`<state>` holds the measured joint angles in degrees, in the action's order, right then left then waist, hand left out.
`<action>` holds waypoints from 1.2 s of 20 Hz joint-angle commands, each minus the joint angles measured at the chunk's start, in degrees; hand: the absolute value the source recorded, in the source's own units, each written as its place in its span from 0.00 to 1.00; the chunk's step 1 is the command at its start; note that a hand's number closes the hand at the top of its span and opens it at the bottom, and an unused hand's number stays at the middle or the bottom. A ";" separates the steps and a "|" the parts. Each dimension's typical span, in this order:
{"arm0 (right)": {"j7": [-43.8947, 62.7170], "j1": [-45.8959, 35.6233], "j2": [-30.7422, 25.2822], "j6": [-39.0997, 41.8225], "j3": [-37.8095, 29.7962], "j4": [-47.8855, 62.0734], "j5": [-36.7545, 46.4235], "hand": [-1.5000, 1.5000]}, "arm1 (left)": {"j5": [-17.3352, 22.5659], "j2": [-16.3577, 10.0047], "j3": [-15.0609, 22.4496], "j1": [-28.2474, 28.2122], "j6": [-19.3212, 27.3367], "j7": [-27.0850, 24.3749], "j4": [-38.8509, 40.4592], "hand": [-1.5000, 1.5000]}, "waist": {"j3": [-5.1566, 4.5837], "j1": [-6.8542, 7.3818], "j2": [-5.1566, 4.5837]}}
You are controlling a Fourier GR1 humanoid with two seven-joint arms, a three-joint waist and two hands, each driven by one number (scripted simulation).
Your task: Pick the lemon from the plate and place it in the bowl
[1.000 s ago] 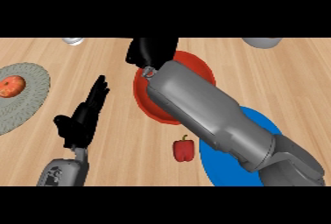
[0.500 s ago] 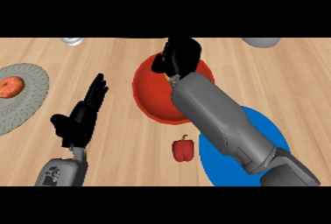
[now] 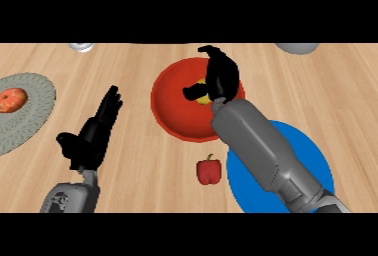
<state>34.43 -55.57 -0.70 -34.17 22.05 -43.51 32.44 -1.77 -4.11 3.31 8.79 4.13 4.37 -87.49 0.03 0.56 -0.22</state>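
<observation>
Over the red bowl: the right hand (image 3: 221, 75) hangs above the bowl's middle, thumb and fingers spread open, letting go of the lemon (image 3: 202, 97).
Lemon: only a small yellow patch shows between the thumb and the palm. Whether it touches the bowl's floor cannot be told.
Red bowl (image 3: 173, 115): it stands near the middle of the counter (image 3: 133, 65), its right side hidden behind the grey forearm (image 3: 258, 145).
Blue plate (image 3: 310, 155): it sits toward the counter's near right corner, just beside the bowl, with the right forearm crossing over it.
Red bell pepper (image 3: 209, 171): it stands upright on the wood, between the bowl's near rim and the plate's left edge.
Left hand (image 3: 92, 135): it is open, fingers straight and pointing away, resting left of the bowl and holding nothing.
Grey plate (image 3: 29, 125): it lies at the counter's left edge, cut by the view, with a red-orange round fruit (image 3: 11, 100) on it.
Far edge: a small grey item (image 3: 81, 47) at the left and a grey rounded thing (image 3: 297, 48) at the right, both cut off.
</observation>
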 commanded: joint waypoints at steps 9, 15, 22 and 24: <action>-2.85 7.36 -0.34 -9.53 -5.58 -18.14 0.15 0.00 | -0.43 -1.02 -1.58 1.58 0.21 2.55 -0.87 0.50 | -0.03 -0.95 0.38; -1.01 17.60 -1.55 -6.75 -5.49 -34.65 -1.88 0.00 | 1.34 -1.63 -1.90 -0.75 -1.50 4.04 -4.58 0.50 | -0.01 -1.18 0.63; -5.82 31.17 -4.07 0.18 -4.86 -49.71 -7.92 0.00 | 0.27 -1.22 -1.46 -2.13 -1.91 2.01 -3.30 0.50 | -0.02 -0.71 0.33; -5.34 32.51 -5.06 2.74 -6.08 -53.85 -9.39 0.00 | -0.65 -0.32 -0.80 -0.60 -1.23 2.31 -2.70 0.50 | -0.03 -0.76 0.31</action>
<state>30.24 -28.02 -4.67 -34.77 16.42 -90.25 25.43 -2.64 -3.89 2.76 7.86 3.89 5.89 -89.63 0.01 -0.35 0.15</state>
